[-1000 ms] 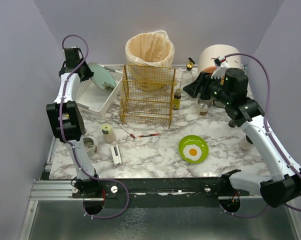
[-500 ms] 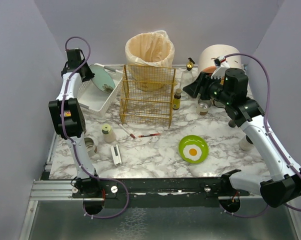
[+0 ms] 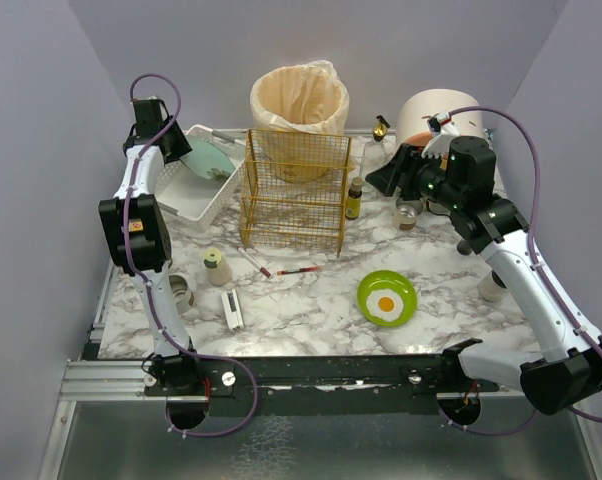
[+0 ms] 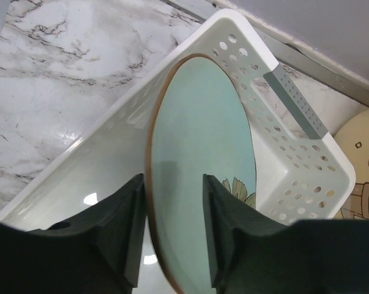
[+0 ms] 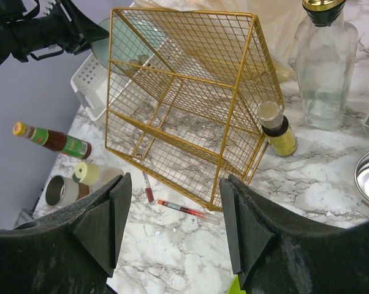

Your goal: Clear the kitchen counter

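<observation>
The white marble kitchen counter (image 3: 301,320) carries many items. My left gripper (image 3: 176,150) is at the far left, opening around a pale teal plate (image 3: 207,160) with a brown rim. The plate stands tilted inside the white slotted tray (image 3: 186,205). In the left wrist view the plate (image 4: 203,135) runs between my fingers (image 4: 172,233), above the tray's perforated wall (image 4: 282,141). My right gripper (image 3: 383,178) hangs open and empty above the counter at the right; in its wrist view (image 5: 172,226) the jaws stand wide apart over two tubes.
A gold wire rack (image 3: 293,190) stands mid-counter before a lined bin (image 3: 298,100). A green plate with an egg (image 3: 386,298), two tubes (image 3: 299,270), a yellow-lidded jar (image 3: 216,266), a can (image 3: 179,292), small bottles (image 3: 353,198) and a cup (image 3: 493,285) lie around.
My left gripper has lowered the teal plate a little further into the tray. The right arm has not moved.
</observation>
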`<state>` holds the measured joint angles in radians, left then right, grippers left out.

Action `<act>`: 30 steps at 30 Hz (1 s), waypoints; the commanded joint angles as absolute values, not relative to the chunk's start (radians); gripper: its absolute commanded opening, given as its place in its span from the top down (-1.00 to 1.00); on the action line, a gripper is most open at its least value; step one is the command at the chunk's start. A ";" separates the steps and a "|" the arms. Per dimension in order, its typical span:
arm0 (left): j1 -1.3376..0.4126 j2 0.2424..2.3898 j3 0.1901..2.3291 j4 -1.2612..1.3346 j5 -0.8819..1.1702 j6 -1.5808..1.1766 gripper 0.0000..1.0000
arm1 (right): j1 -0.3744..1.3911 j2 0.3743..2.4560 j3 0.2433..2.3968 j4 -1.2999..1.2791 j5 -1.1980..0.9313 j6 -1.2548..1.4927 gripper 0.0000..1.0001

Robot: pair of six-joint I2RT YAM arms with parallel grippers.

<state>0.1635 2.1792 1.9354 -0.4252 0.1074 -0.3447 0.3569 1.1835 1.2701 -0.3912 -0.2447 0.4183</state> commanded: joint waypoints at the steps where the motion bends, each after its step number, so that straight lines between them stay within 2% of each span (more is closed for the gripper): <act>1: 0.161 2.197 1.967 -0.382 0.133 -0.356 0.02 | 0.357 1.191 1.275 -0.397 -0.255 0.419 -0.31; 10: 0.161 2.212 1.971 -0.386 0.143 -0.356 -0.21 | 0.357 1.188 1.269 -0.400 -0.257 0.419 -0.31; 20: 0.161 2.209 1.978 -0.407 0.150 -0.352 -0.25 | 0.357 1.186 1.268 -0.406 -0.250 0.418 -0.31; 30: 0.142 2.022 2.008 -0.439 0.197 -0.394 -0.39 | 0.357 1.193 1.297 -0.472 -0.157 0.316 -0.34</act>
